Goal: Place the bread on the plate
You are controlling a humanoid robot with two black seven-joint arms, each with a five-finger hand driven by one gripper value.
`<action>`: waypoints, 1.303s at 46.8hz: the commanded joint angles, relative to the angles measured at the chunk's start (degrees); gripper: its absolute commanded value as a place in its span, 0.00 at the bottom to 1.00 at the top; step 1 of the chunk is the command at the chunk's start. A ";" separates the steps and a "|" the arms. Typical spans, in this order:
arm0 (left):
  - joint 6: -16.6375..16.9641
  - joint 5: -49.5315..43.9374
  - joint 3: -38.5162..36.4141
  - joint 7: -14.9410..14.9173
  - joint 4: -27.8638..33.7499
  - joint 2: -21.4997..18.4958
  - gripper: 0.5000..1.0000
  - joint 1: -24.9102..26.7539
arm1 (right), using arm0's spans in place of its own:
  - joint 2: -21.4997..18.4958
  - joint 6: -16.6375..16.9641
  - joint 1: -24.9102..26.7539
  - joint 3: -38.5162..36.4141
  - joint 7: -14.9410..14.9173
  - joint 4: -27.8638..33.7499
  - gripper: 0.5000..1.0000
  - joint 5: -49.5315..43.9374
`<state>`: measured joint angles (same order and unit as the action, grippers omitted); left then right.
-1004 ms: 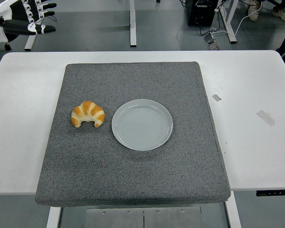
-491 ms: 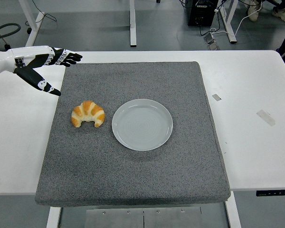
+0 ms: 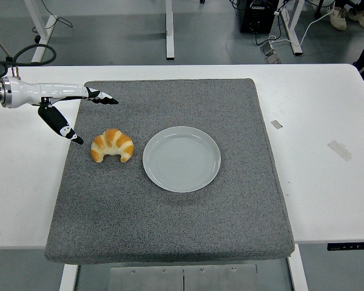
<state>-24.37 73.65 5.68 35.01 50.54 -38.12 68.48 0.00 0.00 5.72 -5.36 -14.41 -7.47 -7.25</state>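
Surface (image 3: 327,109): white, carries everything below. 2 bits of tape lie on its right part, well apart from the work.

Mat (image 3: 170,212): grey, square, covers the middle of the surface. Bread and plate both rest on it. Its pile looks grippy, so bread that is nudged probably drags rather than slides cleanly.

Plate (image 3: 181,159): pale, round, bare, near the mat's centre. Low rim. Risk: a release made too far left would leave the bread straddling the rim or back on the mat.

Left robot hand (image 3: 73,112): reaches in from the left edge, spread wide, holding nothing. Fingers point right over the mat's upper left corner; thumb hangs down toward the bread's left side, near it but apart. Right robot hand: not in view.

Bread (image 3: 112,145): 1 croissant, just left of the plate, not touching it, tips pointing toward the near edge. Not yet grasped. Risks: the thumb reaching it first would push it right against the plate; the curved, tapered shape could roll out of a shallow pinch; a hard squeeze may crush it.
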 commanded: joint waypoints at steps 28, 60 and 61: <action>13.20 0.18 -11.12 -0.01 -1.58 5.25 0.90 0.95 | 0.00 0.00 -0.01 0.00 0.00 0.00 1.00 0.04; 18.83 0.27 -15.17 -0.01 -4.13 9.82 0.87 -1.25 | 0.00 0.00 -0.01 0.00 0.00 0.00 1.00 -0.04; 19.00 0.27 -15.60 -0.01 -4.22 9.82 0.87 -1.25 | 0.00 0.00 -0.01 0.00 0.00 0.00 1.00 0.04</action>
<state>-5.86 73.92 -9.13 35.00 46.42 -28.38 67.39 0.00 0.00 5.73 -5.36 -14.41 -7.48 -7.25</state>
